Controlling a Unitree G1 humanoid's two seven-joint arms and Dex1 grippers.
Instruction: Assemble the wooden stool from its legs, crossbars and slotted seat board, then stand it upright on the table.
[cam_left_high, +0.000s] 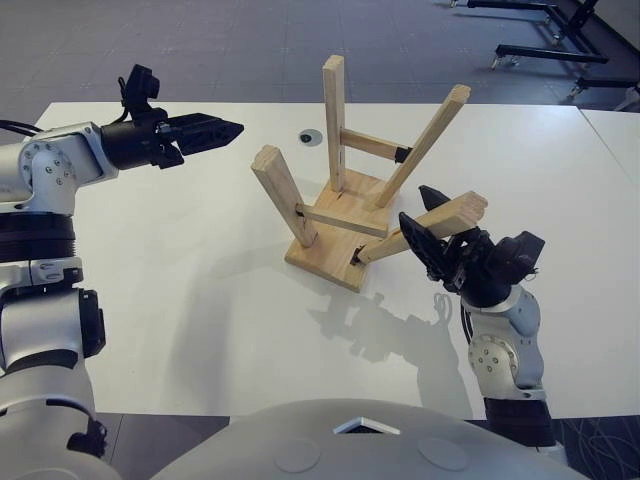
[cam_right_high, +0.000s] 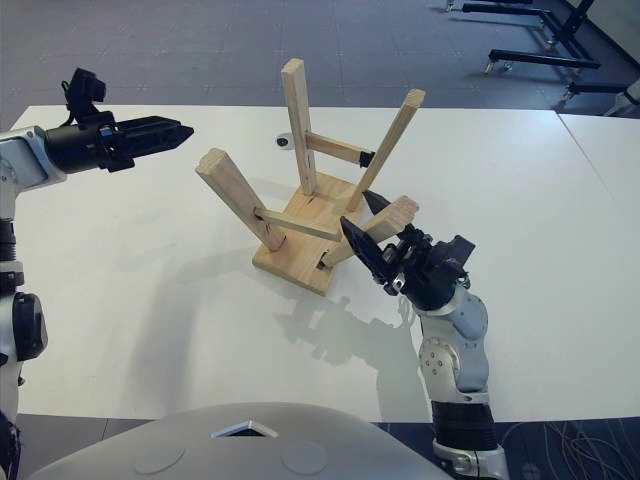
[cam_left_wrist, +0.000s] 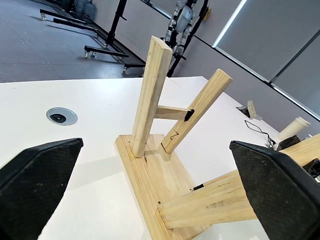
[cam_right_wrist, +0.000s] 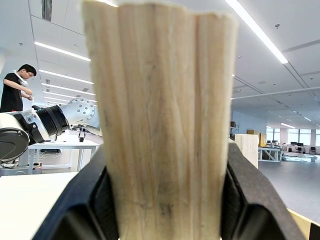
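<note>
Left eye view: noted right gripper (cam_left_high: 420, 215) clamped across the free end of one stool leg (cam_left_high: 450, 215). Found the rest of the stool (cam_left_high: 340, 190) just ahead of those fingers, upside down, with seat board (cam_left_high: 318, 258) on the table (cam_left_high: 170, 290) and legs splayed upward. Logged a crossbar (cam_left_high: 345, 220) left of the gripped leg, joining it to the next one. Saw left gripper (cam_left_high: 225, 130) held above the table, apart from the stool and touching nothing – stool off to its right, round cable port (cam_left_high: 311, 136) between the two.

Right eye view: same layout. Confirmed the gripped leg slanting up from the seat board into the right gripper.

Left wrist view: recorded fingers (cam_left_wrist: 40, 185) spread wide, nothing between them. Placed two upright legs and a second crossbar (cam_left_wrist: 172, 113) straight ahead, past the fingertips.

Right wrist view: recorded pads (cam_right_wrist: 97, 205) pressed against both sides of the leg – grain close up, leg running crosswise between the fingers.
</note>
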